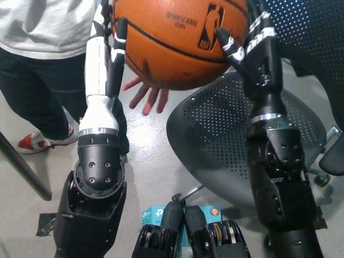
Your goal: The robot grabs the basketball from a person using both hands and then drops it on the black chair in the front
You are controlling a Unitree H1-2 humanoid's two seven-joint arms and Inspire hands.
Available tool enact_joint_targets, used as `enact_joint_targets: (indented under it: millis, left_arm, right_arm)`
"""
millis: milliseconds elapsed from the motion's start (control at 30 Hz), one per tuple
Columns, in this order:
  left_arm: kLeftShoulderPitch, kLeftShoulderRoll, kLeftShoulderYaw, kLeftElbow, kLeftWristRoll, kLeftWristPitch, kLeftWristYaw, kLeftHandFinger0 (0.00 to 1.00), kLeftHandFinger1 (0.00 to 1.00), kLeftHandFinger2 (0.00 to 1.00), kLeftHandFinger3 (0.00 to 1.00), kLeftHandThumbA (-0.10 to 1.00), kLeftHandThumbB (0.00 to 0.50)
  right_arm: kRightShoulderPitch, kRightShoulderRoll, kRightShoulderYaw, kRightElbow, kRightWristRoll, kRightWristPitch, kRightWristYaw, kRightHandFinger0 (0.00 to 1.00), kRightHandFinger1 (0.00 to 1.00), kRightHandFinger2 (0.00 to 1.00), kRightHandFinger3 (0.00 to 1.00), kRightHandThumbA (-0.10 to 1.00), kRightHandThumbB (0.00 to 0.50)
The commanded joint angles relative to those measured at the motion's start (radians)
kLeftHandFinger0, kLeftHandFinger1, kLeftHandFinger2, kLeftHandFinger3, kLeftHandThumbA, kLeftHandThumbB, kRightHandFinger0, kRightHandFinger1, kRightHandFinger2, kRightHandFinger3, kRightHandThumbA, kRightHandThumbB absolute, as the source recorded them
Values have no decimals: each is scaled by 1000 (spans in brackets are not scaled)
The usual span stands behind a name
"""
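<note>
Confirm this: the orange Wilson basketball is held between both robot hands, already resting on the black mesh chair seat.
Not resting. The head view shows the orange basketball held up between the white left hand and black right hand, above the black mesh chair seat.

Basketball (177, 43) top cut off by upper edge, person's hand (144, 94) mostly hidden beneath it, chair (226, 145) backrest cropped at right

A pebbled, matt rubber-like skin with black grooves is shown on the orange round basketball (172, 40). The black perforated chair seat (215, 140) looks like matt plastic mesh, and the grey smooth floor (148, 161) is seen with a faint sheen.
</note>
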Motion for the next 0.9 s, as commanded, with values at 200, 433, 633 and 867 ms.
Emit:
enact_joint_targets:
  millis: [200, 433, 633, 867]
  left_arm:
    - [-227, -93, -188, -245, -11, 70, -202, 1000, 1000, 1000, 1000, 1000, 165]
    - [-256, -95, -213, -217, -6, 82, -205, 1000, 1000, 1000, 1000, 1000, 167]
    - [-314, -152, -191, 13, -81, 8, -216, 1000, 1000, 1000, 1000, 1000, 211]
    - [-351, -187, -164, 195, -109, -48, -219, 1000, 1000, 1000, 1000, 1000, 228]
  right_arm:
    - [-152, 49, 155, -395, -162, 240, 43, 1000, 1000, 1000, 1000, 1000, 193]
    - [-148, 29, 138, -418, -124, 242, 34, 1000, 1000, 1000, 1000, 1000, 229]
    - [-146, -53, 53, -369, -93, 273, 6, 1000, 1000, 1000, 1000, 1000, 103]
    - [-134, -85, 0, -318, -50, 353, -5, 1000, 1000, 1000, 1000, 1000, 124]
